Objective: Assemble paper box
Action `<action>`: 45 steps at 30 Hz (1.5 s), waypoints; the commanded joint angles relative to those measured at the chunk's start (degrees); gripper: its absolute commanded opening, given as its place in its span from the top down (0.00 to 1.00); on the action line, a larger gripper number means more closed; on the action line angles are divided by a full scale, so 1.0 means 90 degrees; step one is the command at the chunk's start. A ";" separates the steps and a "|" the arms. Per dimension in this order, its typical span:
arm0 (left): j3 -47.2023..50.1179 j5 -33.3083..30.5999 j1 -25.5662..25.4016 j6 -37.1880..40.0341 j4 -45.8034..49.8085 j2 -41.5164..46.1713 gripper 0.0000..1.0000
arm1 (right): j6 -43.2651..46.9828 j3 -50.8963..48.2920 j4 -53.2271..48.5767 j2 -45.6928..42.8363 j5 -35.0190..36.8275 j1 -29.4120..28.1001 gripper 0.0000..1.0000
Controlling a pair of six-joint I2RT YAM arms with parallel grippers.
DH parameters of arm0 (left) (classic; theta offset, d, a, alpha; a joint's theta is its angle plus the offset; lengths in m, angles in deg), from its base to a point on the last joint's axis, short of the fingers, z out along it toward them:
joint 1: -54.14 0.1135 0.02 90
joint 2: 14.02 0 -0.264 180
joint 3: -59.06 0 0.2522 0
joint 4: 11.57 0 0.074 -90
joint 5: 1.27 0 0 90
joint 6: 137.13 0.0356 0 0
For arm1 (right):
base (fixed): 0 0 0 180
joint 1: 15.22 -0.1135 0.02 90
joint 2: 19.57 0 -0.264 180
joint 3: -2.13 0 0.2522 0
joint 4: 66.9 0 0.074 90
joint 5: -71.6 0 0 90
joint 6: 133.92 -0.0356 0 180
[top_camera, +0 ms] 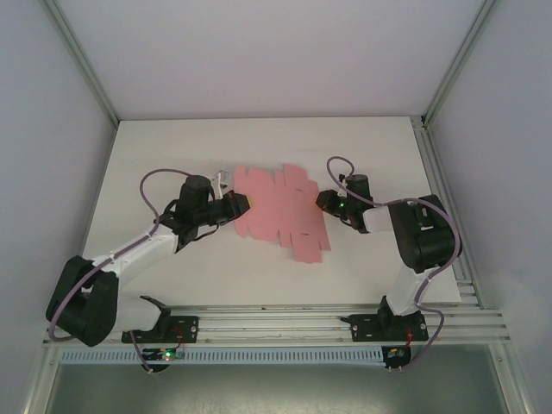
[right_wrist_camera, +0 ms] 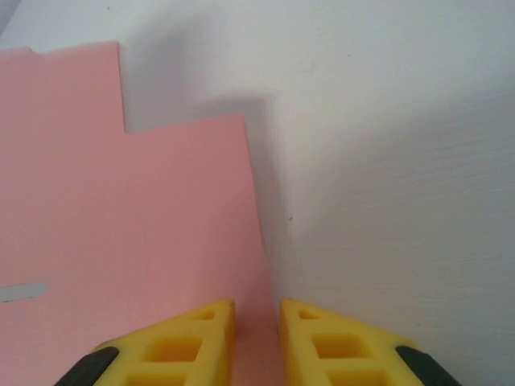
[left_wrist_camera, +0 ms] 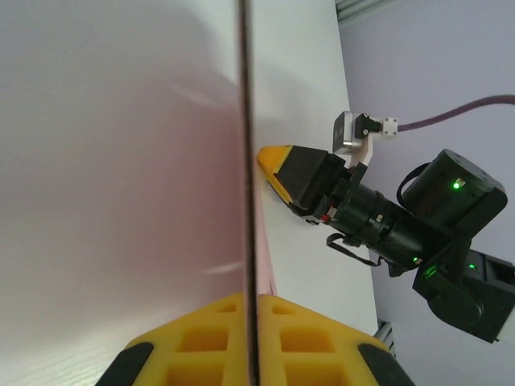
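The paper box (top_camera: 280, 211) is a flat pink die-cut sheet with flaps and tabs, held up at its left side over mid-table. My left gripper (top_camera: 246, 204) is at its left edge. In the left wrist view the yellow fingers (left_wrist_camera: 251, 299) are pressed together on the thin card (left_wrist_camera: 264, 265), which runs edge-on straight away from them. My right gripper (top_camera: 321, 200) sits at the sheet's right edge. Its jaws (right_wrist_camera: 257, 310) stand slightly apart, with the pink sheet (right_wrist_camera: 121, 225) and its edge showing in the narrow gap. The right gripper's yellow tip (left_wrist_camera: 278, 165) also appears beyond the card in the left wrist view.
The white table (top_camera: 172, 147) is walled by pale panels at the left, right and back. An aluminium rail (top_camera: 328, 319) with both arm bases runs along the near edge. Bare table (right_wrist_camera: 402, 161) lies to the right of the sheet.
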 commanded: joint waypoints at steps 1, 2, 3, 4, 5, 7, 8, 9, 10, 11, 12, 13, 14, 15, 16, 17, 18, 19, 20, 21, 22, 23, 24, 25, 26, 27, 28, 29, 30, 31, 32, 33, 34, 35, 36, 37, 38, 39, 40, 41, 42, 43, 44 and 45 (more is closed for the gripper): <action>-0.0002 -0.0663 -0.0045 0.0393 0.0305 0.0463 1.00 | -0.0043 -0.0448 -0.1181 -0.0085 -0.0749 -0.0028 0.63; 0.0103 -0.0609 -0.0042 0.0402 0.0093 0.0549 1.00 | 0.0034 -0.0498 -0.1098 -0.0266 -0.0863 0.0031 0.60; 0.0200 -0.0532 -0.0029 0.0381 -0.0155 0.0621 1.00 | 0.0146 -0.0535 -0.1035 -0.0455 -0.1053 0.0116 0.57; 0.0258 -0.0462 -0.0022 0.0307 -0.0368 0.0708 1.00 | 0.0254 -0.0546 -0.1016 -0.0689 -0.1303 0.0196 0.54; 0.0274 -0.0376 -0.0015 0.0273 -0.0554 0.0786 1.00 | 0.0351 -0.0540 -0.1018 -0.0920 -0.1561 0.0304 0.48; 0.0302 -0.0109 -0.0001 0.0163 -0.1009 0.0975 1.00 | 0.0650 -0.0536 -0.1020 -0.1458 -0.2287 0.0509 0.35; 0.0295 0.0049 0.0007 0.0109 -0.1244 0.1066 1.00 | 0.0735 -0.0538 -0.1065 -0.1719 -0.2554 0.0582 0.33; 0.0297 0.0259 0.0025 0.0097 -0.1542 0.1176 1.00 | 0.0795 -0.0537 -0.1057 -0.1984 -0.2823 0.0671 0.32; 0.0267 0.0434 0.0029 0.0023 -0.1785 0.1307 1.00 | 0.0927 -0.0508 -0.1087 -0.2263 -0.3236 0.0772 0.31; 0.0230 0.0537 0.0034 0.0003 -0.1933 0.1442 1.00 | 0.0987 -0.0453 -0.1205 -0.2503 -0.3535 0.0869 0.31; 0.0222 0.0612 0.0029 0.0006 -0.2089 0.1583 1.00 | 0.0996 -0.0416 -0.1276 -0.2724 -0.3740 0.0969 0.31; 0.0291 0.0641 0.0020 -0.0133 -0.2314 0.1734 1.00 | 0.1111 -0.0349 -0.1428 -0.2972 -0.3996 0.1075 0.30; 0.0395 0.0746 0.0019 -0.0275 -0.2641 0.1837 1.00 | 0.1305 -0.0251 -0.1662 -0.3198 -0.4234 0.1179 0.30; 0.0486 0.0830 0.0030 -0.0337 -0.2910 0.1940 1.00 | 0.1382 -0.0168 -0.1802 -0.3425 -0.4382 0.1270 0.29; 0.0536 0.0888 0.0027 -0.0335 -0.3012 0.2078 1.00 | 0.1380 -0.0105 -0.1819 -0.3691 -0.4521 0.1349 0.28; 0.0547 0.0943 0.0021 -0.0262 -0.3022 0.2210 1.00 | 0.1385 -0.0048 -0.1809 -0.3909 -0.4700 0.1386 0.28; 0.0533 0.0963 0.0019 -0.0118 -0.2926 0.2344 1.00 | 0.1413 0.0015 -0.1816 -0.4137 -0.4903 0.1399 0.28; 0.0525 0.0956 0.0027 -0.0043 -0.2838 0.2457 1.00 | 0.1395 0.0065 -0.1816 -0.4332 -0.5005 0.1398 0.28; 0.0524 0.0998 0.0020 0.0016 -0.2831 0.2544 1.00 | 0.1375 0.0103 -0.1809 -0.4512 -0.5073 0.1400 0.28; 0.0518 0.1056 0.0018 0.0059 -0.2869 0.2632 1.00 | 0.1306 0.0119 -0.1790 -0.4698 -0.5099 0.1398 0.28; 0.0534 0.1106 0.0020 0.0051 -0.2921 0.2695 1.00 | 0.1244 0.0129 -0.1795 -0.4826 -0.5108 0.1395 0.30; 0.0544 0.1141 0.0019 0.0067 -0.2974 0.2760 1.00 | 0.1236 0.0132 -0.1801 -0.4960 -0.5139 0.1397 0.33; 0.0577 0.1064 0.0019 0.0103 -0.2947 0.2844 1.00 | 0.1247 0.0132 -0.1790 -0.5102 -0.5246 0.1400 0.35; 0.0617 0.0925 0.0019 0.0144 -0.2889 0.2919 1.00 | 0.1269 0.0132 -0.1754 -0.5231 -0.5345 0.1401 0.39; 0.0690 0.0791 0.0019 0.0196 -0.2895 0.2993 1.00 | 0.1290 0.0110 -0.1712 -0.5364 -0.5344 0.1398 0.43; 0.0788 0.0588 0.0020 0.0224 -0.2863 0.3054 1.00 | 0.1326 0.0103 -0.1690 -0.5520 -0.5340 0.1398 0.45; 0.0862 0.0448 0.0017 0.0236 -0.2827 0.3100 1.00 | 0.1343 0.0097 -0.1638 -0.5649 -0.5368 0.1400 0.47; 0.0917 0.0398 0.0019 0.0256 -0.2822 0.3119 1.00 | 0.1271 0.0085 -0.1480 -0.5767 -0.5343 0.1398 0.48; 0.0960 0.0370 0.0017 0.0231 -0.2822 0.3108 1.00 | 0.1120 0.0079 -0.1262 -0.5887 -0.5338 0.1388 0.49; 0.0989 0.0413 0.0019 0.0220 -0.2845 0.3085 1.00 | 0.1017 0.0101 -0.1139 -0.5969 -0.5370 0.1395 0.51; 0.1003 0.0449 0.0019 0.0221 -0.2836 0.3055 1.00 | 0.0936 0.0149 -0.1057 -0.6038 -0.5386 0.1389 0.54; 0.1034 0.0458 0.0018 0.0220 -0.2835 0.3066 1.00 | 0.0833 0.0202 -0.0973 -0.6082 -0.5395 0.1369 0.58; 0.1072 0.0439 0.0022 0.0228 -0.2870 0.3079 1.00 | 0.0830 0.0263 -0.0969 -0.6112 -0.5477 0.1314 0.59; 0.1117 0.0418 0.0020 0.0242 -0.2880 0.3114 1.00 | 0.0847 0.0331 -0.0969 -0.6123 -0.5546 0.1268 0.60; 0.1162 0.0349 0.0018 0.0284 -0.2880 0.3165 1.00 | 0.0840 0.0393 -0.0976 -0.6119 -0.5534 0.1237 0.60; 0.1202 0.0300 0.0019 0.0329 -0.2875 0.3213 1.00 | 0.0810 0.0446 -0.0981 -0.6094 -0.5489 0.1213 0.60; 0.1235 0.0255 0.0016 0.0359 -0.2854 0.3248 1.00 | 0.0789 0.0496 -0.0993 -0.6058 -0.5427 0.1204 0.60; 0.1264 0.0198 0.0021 0.0377 -0.2827 0.3292 1.00 | 0.0772 0.0580 -0.1039 -0.5991 -0.5391 0.1193 0.60; 0.1285 0.0179 0.0021 0.0408 -0.2804 0.3316 1.00 | 0.0809 0.0678 -0.1139 -0.5929 -0.5383 0.1199 0.61; 0.1297 0.0166 0.0020 0.0420 -0.2760 0.3343 1.00 | 0.0886 0.0795 -0.1282 -0.5831 -0.5369 0.1201 0.61; 0.1305 0.0142 0.0024 0.0431 -0.2703 0.3363 1.00 | 0.0935 0.0886 -0.1387 -0.5745 -0.5344 0.1198 0.64; 0.1305 0.0150 0.0022 0.0480 -0.2641 0.3377 1.00 | 0.0966 0.0975 -0.1477 -0.5657 -0.5330 0.1199 0.65; 0.1301 0.0169 0.0019 0.0529 -0.2579 0.3402 1.00 | 0.0979 0.1052 -0.1496 -0.5549 -0.5319 0.1193 0.68; 0.1299 0.0146 0.0019 0.0549 -0.2504 0.3428 1.00 | 0.0956 0.1112 -0.1506 -0.5462 -0.5332 0.1193 0.73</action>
